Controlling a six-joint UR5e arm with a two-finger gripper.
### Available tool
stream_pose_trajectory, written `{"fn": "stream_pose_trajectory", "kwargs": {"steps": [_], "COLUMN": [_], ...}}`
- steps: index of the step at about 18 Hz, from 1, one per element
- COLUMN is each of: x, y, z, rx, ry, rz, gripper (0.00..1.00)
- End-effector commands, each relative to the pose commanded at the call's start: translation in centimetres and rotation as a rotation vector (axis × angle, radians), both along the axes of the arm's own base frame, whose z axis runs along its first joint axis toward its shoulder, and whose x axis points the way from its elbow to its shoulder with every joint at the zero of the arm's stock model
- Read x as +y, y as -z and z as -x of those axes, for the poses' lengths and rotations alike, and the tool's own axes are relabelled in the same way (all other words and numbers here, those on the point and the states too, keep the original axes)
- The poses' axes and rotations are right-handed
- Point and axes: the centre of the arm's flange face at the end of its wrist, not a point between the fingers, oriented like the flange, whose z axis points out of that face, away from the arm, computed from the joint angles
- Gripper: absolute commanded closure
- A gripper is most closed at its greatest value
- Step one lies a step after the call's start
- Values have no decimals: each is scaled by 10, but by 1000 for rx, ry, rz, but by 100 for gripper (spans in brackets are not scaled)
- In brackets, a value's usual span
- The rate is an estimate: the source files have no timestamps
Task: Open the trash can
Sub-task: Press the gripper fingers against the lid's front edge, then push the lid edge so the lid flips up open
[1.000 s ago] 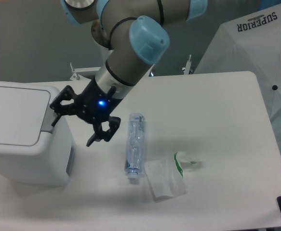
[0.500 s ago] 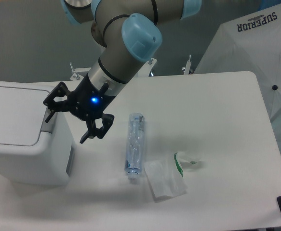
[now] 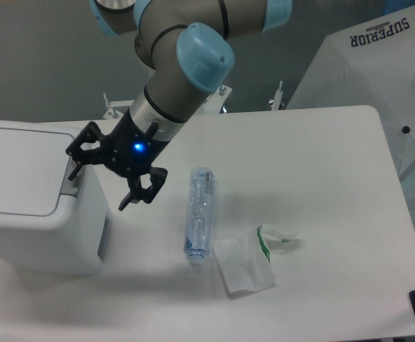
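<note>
One camera only looks at me here, a fixed one from above the desk [image 3: 321, 164]. Compared with one second ago, my claw [image 3: 109, 173] has travelled to the left, away from the plastic bottle [image 3: 198, 217] and toward the trash can [image 3: 33, 206]. In the last half second it has almost stopped; the position is nearly the same. For the task this means, I think, that the approach is finished and the pressing of the tab is the next thing to do.

My claw is spread open and holds nothing. The upper finger [image 3: 79, 149] is over the right edge of the trash can, above the grey push tab [image 3: 70, 178]. Whether it already touches the tab I cannot say from this angle, because the finger covers part of it. The lower finger [image 3: 142, 192] hangs beside the trash can, over the desk.

The trash can stands at the left edge of the desk, partly cut by the frame. It is a large white box with rounded corners. Its flat lid [image 3: 18, 167] lies down, closed, so the opening is not yet done. The bottle and a crumpled wrapper [image 3: 246, 260] lie on the desk to the right, well apart from the trash can.
</note>
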Motion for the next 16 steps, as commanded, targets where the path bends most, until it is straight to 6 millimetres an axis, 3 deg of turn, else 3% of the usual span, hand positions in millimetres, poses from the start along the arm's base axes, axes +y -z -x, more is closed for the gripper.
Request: {"fn": "stream_pose_trajectory", "kwargs": {"steps": [16], "x": [1], "y": [6], "z": [-2], "rx": [5], "ry": [8], "rz": [-4], "gripper": [0]}}
